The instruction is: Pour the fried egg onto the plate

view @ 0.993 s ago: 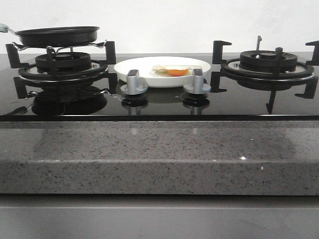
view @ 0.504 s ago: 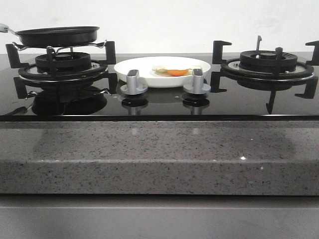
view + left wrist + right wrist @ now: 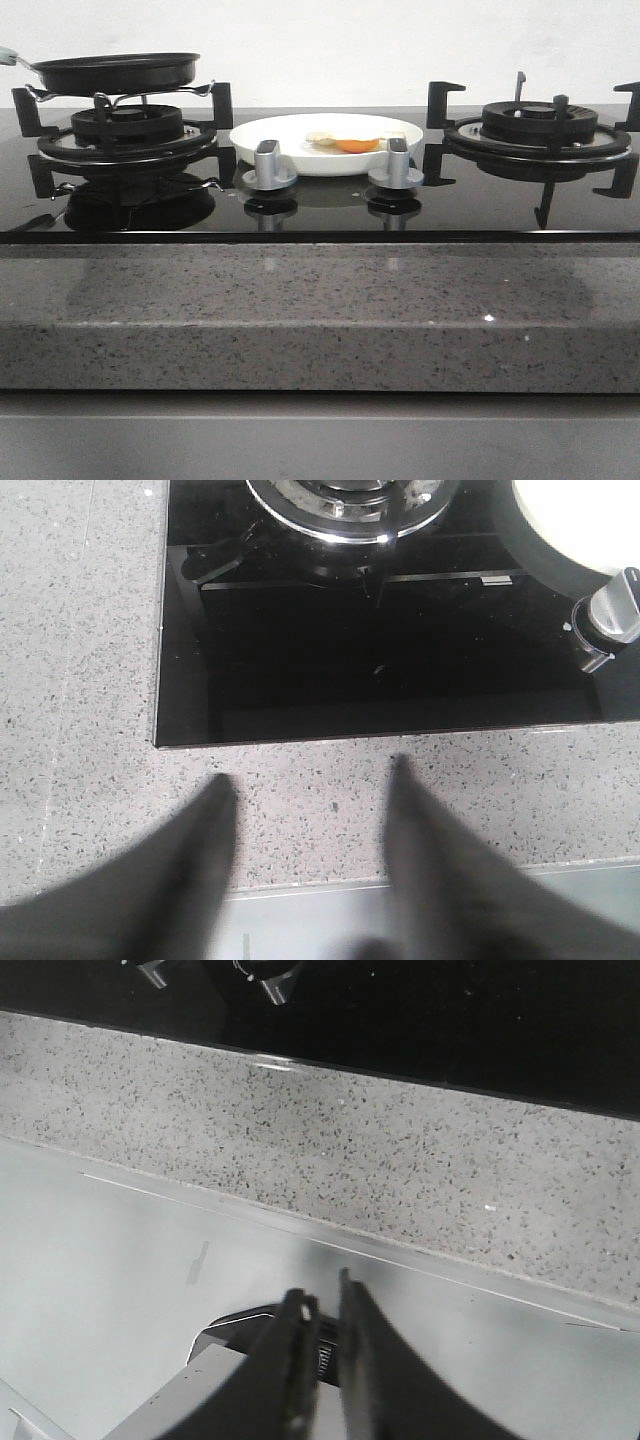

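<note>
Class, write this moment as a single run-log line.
fried egg: on plate | pan: on left burner, empty | left gripper: open, empty | right gripper: shut, empty

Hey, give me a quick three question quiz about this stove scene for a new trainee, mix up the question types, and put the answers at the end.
1. True or false: the fried egg lies on the plate.
2. Multiple choice: where is the frying pan? A) on the left burner; B) on the right burner; C) on the granite counter.
3. Fill in: the left gripper is ____ and holds nothing, above the counter edge.

Key:
1. True.
2. A.
3. Open; its fingers stand well apart in the left wrist view. The right gripper looks shut.
</note>
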### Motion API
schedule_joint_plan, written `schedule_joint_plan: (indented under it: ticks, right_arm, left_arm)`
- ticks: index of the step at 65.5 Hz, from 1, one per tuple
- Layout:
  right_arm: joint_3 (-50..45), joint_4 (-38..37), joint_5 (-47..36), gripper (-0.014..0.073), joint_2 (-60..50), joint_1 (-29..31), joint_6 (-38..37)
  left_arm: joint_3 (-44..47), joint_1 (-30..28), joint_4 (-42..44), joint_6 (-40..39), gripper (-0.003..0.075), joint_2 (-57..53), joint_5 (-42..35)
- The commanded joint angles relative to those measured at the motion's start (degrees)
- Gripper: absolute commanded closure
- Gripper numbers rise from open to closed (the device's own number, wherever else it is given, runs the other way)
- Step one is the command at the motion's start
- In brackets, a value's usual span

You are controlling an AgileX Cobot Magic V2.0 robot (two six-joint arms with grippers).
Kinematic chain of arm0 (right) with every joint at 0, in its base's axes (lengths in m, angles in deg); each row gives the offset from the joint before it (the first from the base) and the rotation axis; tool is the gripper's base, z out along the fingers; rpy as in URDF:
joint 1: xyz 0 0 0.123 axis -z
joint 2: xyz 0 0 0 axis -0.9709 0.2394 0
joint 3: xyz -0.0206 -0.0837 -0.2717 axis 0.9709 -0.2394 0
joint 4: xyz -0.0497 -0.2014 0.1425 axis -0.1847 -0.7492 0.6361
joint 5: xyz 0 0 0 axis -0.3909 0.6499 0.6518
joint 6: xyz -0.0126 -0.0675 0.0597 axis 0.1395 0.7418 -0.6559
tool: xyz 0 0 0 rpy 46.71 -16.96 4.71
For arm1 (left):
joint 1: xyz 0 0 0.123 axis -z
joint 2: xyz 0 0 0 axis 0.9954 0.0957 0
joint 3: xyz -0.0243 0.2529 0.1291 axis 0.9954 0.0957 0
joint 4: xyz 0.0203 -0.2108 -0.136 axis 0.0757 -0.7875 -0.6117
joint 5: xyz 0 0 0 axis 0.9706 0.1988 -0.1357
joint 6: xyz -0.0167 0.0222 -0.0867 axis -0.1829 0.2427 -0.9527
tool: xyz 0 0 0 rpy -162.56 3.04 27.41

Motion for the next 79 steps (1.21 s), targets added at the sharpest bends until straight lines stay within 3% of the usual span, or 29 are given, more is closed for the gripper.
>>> schedule_joint_plan:
  ticks: [1,8,13,60,69,79]
  right_arm:
    - [1.2,-0.2,-2.9,0.0599,-0.2,-0.1,0.7]
    - [1.2,-0.2,-2.8,0.0668,-0.2,-0.1,0.7]
    - [1.2,-0.2,-2.8,0.0703,-0.2,-0.1,0.7]
    - [1.2,-0.2,-2.5,0.0699,-0.2,-0.1,0.7]
    - [1.2,-0.2,-2.5,0.0699,-0.2,-0.1,0.7]
    - [1.2,-0.2,-2.5,0.0699,-0.2,-0.1,0.7]
  left_arm:
    - [-1.3,0.5,-0.5,-0.5,0.0624,0.1,-2.9]
    - [-1.3,0.5,-0.5,-0.5,0.0739,0.1,-2.9]
    - [-1.3,0.5,-0.5,-0.5,0.0740,0.1,-2.9]
    - [1.4,-0.7,0.0,-0.5,0.0740,-3.0,-4.9]
    - [10.3,-3.5,1.4,-0.5,0.0740,-9.4,-15.6]
    - [28.0,-6.0,1.3,-0.5,0.0740,-20.3,-37.6]
